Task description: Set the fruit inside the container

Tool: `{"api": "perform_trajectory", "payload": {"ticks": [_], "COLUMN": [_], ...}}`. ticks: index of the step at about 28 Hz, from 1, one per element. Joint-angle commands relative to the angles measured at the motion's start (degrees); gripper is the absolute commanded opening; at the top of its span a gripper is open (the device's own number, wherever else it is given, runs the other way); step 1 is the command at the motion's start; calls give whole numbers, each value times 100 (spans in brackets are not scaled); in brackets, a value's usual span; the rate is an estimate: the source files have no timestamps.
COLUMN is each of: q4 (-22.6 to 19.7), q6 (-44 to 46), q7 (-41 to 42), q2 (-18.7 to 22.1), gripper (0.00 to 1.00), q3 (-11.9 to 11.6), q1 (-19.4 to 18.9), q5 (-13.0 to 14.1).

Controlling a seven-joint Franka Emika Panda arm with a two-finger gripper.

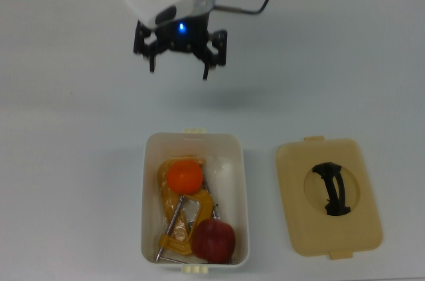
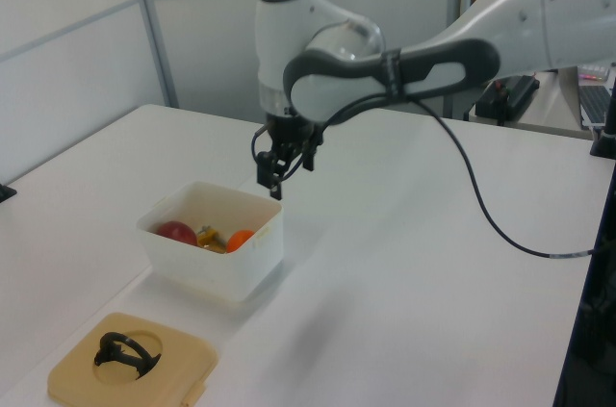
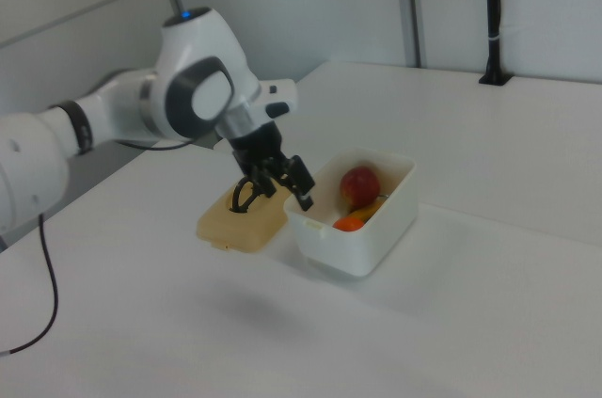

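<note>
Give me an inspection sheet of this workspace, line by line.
Surface: white table, bare around the tub.
Job's things: orange and apple both lie inside the white container.
Clutter: yellow clamps in the container under the fruit; tan lid with black handle beside it on the top view's right.
Gripper: gripper open, empty, raised clear of the container.
Cables: black cable hangs from the arm.
Surroundings: grey wall panels.

One orange (image 1: 184, 177), one apple (image 1: 213, 240), one tub (image 1: 240, 181), one lid (image 1: 362, 161).
</note>
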State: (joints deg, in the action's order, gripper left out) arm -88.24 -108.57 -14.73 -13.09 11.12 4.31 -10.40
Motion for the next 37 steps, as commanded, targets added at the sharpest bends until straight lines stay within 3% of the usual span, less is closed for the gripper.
{"api": "perform_trajectory", "payload": {"ticks": [1, 5, 8, 12, 16, 28, 33, 37], "q4": [-123, -176, -211, -474, -808, -765, -615, -589], "q6": [802, 1302, 1671, 1761, 1673, 1682, 1682, 1690], "q7": [242, 532, 952, 1271, 1245, 1280, 1297, 1324], "q2": [474, 755, 983, 1274, 1353, 1353, 1336, 1353], "gripper": [100, 100, 100, 100, 100, 100, 100, 100], "q3": [-119, -189, -382, -550, -682, -752, -893, -972], "q1": [-27, -35, -71, -141, -351, -413, -405, -405], "q5": [170, 222, 598, 741, 741, 741, 776, 645]}}
